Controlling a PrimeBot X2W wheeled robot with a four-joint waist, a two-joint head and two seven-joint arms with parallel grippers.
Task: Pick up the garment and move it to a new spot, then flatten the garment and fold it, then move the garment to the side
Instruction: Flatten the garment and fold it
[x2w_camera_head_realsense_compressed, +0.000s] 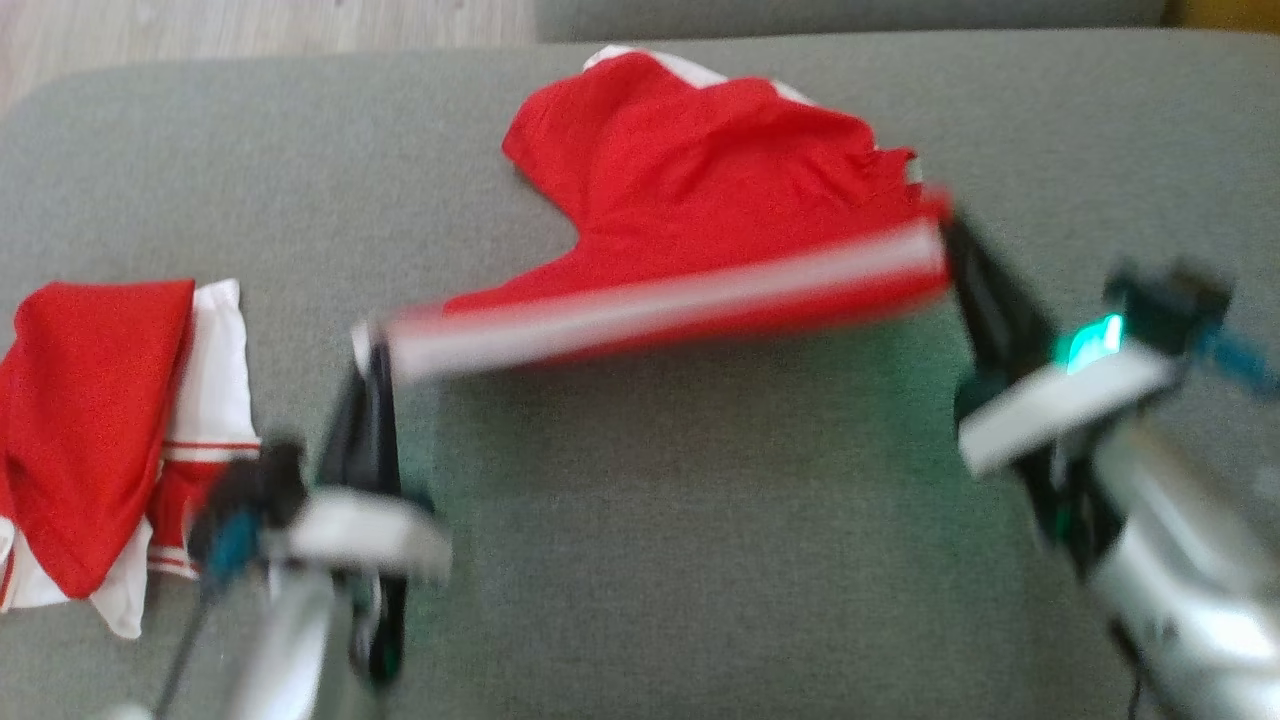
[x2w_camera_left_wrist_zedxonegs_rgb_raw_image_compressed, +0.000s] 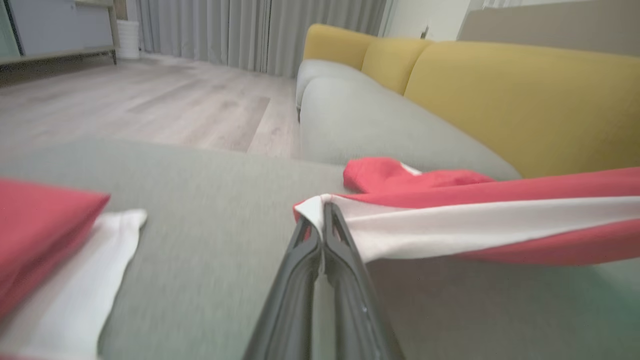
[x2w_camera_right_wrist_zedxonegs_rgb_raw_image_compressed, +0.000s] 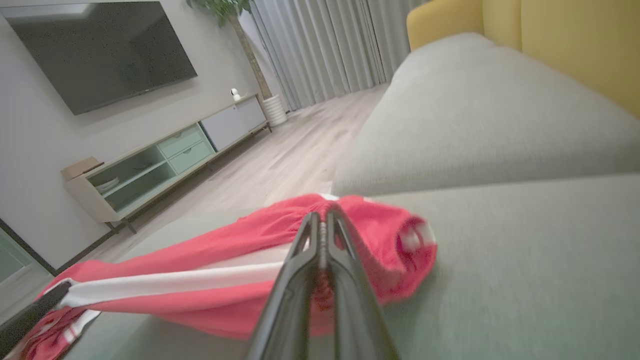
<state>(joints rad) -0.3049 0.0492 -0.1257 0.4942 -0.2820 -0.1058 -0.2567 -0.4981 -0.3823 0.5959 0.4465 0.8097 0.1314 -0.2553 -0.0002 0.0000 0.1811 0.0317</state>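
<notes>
Two garments are counted, both red and white. At the far left, one folded garment (x2w_camera_head_realsense_compressed: 90, 420) is laid flat on the grey cushion (x2w_camera_head_realsense_compressed: 700, 520), red layer over white. No gripper is touching it. The same folded garment (x2w_camera_left_wrist_zedxonegs_rgb_raw_image_compressed: 45, 220) is seen at the left edge of the left wrist view.

Two grippers are counted. The left gripper (x2w_camera_head_realsense_compressed: 372, 345) is placed left of centre in the head view. It is pinched together on the left end of the white-striped edge of the second garment (x2w_camera_head_realsense_compressed: 700, 180). In the left wrist view the left gripper (x2w_camera_left_wrist_zedxonegs_rgb_raw_image_compressed: 320, 210) is seen with no gap between the fingers and the white corner clamped at the tips.

The held garment (x2w_camera_left_wrist_zedxonegs_rgb_raw_image_compressed: 475, 225) is stretched between the two grippers. Its near striped edge is lifted off the cushion as a taut band. Its far part is heaped on the cushion, centre and toward the back edge.

The right gripper (x2w_camera_head_realsense_compressed: 950, 225) is placed at the right and is clamped on the other end of that edge. In the right wrist view the right gripper (x2w_camera_right_wrist_zedxonegs_rgb_raw_image_compressed: 322, 217) is seen squeezed onto gathered red cloth. Both arms are blurred in the head view.

One sofa with yellow backrests (x2w_camera_left_wrist_zedxonegs_rgb_raw_image_compressed: 525, 100) is seen behind the cushion. One television (x2w_camera_right_wrist_zedxonegs_rgb_raw_image_compressed: 100, 50) and one low cabinet (x2w_camera_right_wrist_zedxonegs_rgb_raw_image_compressed: 165, 160) are seen by the wall.
</notes>
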